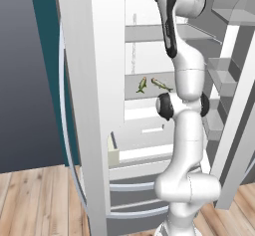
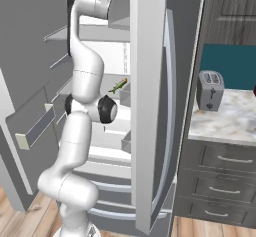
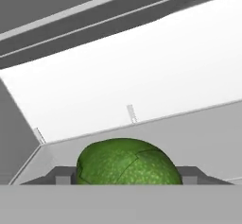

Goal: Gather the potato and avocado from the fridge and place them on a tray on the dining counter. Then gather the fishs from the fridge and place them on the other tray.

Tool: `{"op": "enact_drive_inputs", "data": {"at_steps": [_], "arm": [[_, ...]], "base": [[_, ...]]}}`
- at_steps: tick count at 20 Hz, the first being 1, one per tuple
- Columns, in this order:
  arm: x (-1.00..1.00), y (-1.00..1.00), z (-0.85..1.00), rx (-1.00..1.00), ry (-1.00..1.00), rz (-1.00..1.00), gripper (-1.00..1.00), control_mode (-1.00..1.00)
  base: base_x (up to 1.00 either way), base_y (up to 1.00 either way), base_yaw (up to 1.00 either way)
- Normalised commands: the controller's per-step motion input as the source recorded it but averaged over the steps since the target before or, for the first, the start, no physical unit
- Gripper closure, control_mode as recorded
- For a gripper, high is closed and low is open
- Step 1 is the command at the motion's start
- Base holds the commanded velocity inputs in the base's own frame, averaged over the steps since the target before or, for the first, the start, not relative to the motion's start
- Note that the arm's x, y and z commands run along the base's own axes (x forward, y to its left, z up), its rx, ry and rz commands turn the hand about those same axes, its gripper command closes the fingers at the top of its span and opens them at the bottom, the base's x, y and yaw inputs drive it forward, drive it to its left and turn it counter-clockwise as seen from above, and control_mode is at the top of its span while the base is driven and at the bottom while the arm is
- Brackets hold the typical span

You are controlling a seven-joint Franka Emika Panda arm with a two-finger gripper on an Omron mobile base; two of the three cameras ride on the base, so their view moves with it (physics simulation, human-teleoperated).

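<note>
Green avocado (image 3: 128,162) is sitting dead ahead of the gripper (image 3: 127,175), between its two fingertips (image 3: 62,176), long axis lying crosswise to the reach. The jaws are standing wide, one on each side of the fruit; whether they are pressing it I cannot tell. It is resting on a fridge (image 1: 89,105) shelf, near the shelf's front edge, white back wall beyond. Lower down, the fishs (image 1: 153,84) are lying side by side on a middle shelf, well apart from the hand.

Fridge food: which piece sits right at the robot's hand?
The avocado, round and green, lies between the fingertips. The two slim fish rest on a lower shelf.
</note>
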Motion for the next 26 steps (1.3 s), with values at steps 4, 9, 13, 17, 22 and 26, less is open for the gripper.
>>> {"op": "enact_drive_inputs", "data": {"at_steps": [4, 9, 13, 17, 22, 26], "arm": [[-0.01, 0.42, -1.00, -0.20, -0.50, -0.02, 1.00, -1.00], [-0.08, 0.47, -0.89, -0.12, 0.58, -0.22, 1.00, -1.00], [-0.24, 0.00, -0.17, 0.20, 1.00, -0.31, 1.00, -1.00], [-0.10, 0.00, -0.13, 0.15, 1.00, -0.36, 1.00, -1.00], [-0.11, -0.01, -0.18, 0.12, 1.00, -0.36, 1.00, -1.00], [-0.14, -0.03, -0.16, 0.10, 1.00, -0.35, 1.00, -1.00]], "base": [[0.00, 0.00, 0.00], [0.00, 0.00, 0.00], [0.00, 0.00, 0.00], [0.00, 0.00, 0.00], [0.00, 0.00, 0.00], [0.00, 0.00, 0.00]]}}
